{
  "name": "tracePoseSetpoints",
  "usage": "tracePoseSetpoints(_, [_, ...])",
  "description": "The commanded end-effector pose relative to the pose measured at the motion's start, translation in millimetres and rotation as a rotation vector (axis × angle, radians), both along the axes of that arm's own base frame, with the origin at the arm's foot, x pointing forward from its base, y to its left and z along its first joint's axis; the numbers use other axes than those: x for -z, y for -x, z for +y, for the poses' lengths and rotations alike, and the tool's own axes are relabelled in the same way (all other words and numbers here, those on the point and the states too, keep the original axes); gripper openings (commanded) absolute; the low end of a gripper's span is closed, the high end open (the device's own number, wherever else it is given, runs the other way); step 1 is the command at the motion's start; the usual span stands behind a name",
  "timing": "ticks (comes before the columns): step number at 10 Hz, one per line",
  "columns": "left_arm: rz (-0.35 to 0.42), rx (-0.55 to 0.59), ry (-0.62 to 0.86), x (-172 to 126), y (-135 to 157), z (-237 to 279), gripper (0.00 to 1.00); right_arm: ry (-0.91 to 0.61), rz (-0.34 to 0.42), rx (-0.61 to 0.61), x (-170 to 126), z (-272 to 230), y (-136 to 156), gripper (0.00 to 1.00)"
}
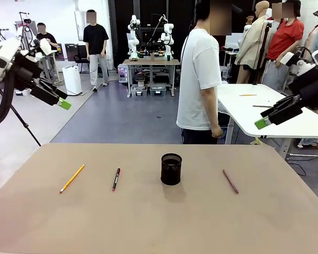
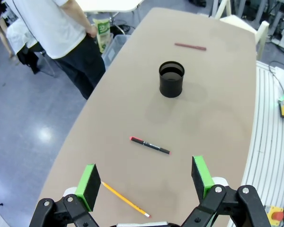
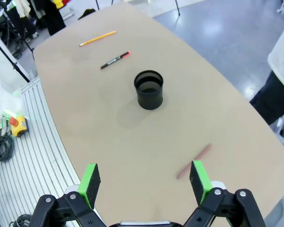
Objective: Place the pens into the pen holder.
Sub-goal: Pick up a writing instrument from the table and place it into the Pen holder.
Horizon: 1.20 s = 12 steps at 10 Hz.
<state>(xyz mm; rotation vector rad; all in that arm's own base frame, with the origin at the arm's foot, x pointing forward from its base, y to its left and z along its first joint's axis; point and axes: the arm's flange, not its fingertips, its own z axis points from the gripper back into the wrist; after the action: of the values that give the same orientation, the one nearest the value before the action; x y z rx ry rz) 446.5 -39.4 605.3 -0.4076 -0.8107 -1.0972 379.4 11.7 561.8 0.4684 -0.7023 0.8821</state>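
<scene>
Three pens lie flat on the tan table: an orange-yellow one (image 1: 72, 178) (image 2: 125, 199) (image 3: 98, 38) at the left, a black one with red ends (image 1: 116, 179) (image 2: 150, 145) (image 3: 115, 60) beside it, and a pinkish-brown one (image 1: 230, 181) (image 2: 190, 46) (image 3: 194, 161) at the right. The black mesh pen holder (image 1: 171, 169) (image 2: 171, 79) (image 3: 149, 89) stands upright between them, with nothing visible inside. My left gripper (image 1: 63, 103) (image 2: 146, 182) hangs open high above the table's left side. My right gripper (image 1: 262, 123) (image 3: 145, 180) hangs open high at the right. Neither holds anything.
A person in a white shirt (image 1: 200, 79) stands at the far edge of the table (image 1: 159, 222), behind the holder. A white table (image 1: 286, 114) with small items stands at the back right.
</scene>
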Motion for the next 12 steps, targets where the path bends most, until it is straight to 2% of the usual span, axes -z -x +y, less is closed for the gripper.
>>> tracePoseSetpoints(1, [0.003, -0.001, -0.019, -2.5, -2.1, 1.4, 1.0, -0.011, -0.035, -0.026, 4.0, -6.6, -4.4, 1.0])
tracePoseSetpoints(3, [0.044, -0.017, -0.019, 4.1, -2.5, 1.6, 1.0, 0.025, -0.086, -0.02, 6.3, -5.4, 0.5, 1.0])
tracePoseSetpoints(4, [-0.002, 0.002, -0.003, -2.3, -1.3, 0.1, 1.0, 0.002, -0.013, -0.009, 3.9, -4.5, -2.7, 1.0])
tracePoseSetpoints(12, [-0.002, 0.002, -0.003, -2.3, -1.3, 0.1, 1.0, 0.002, -0.013, -0.009, 3.9, -4.5, -2.7, 1.0])
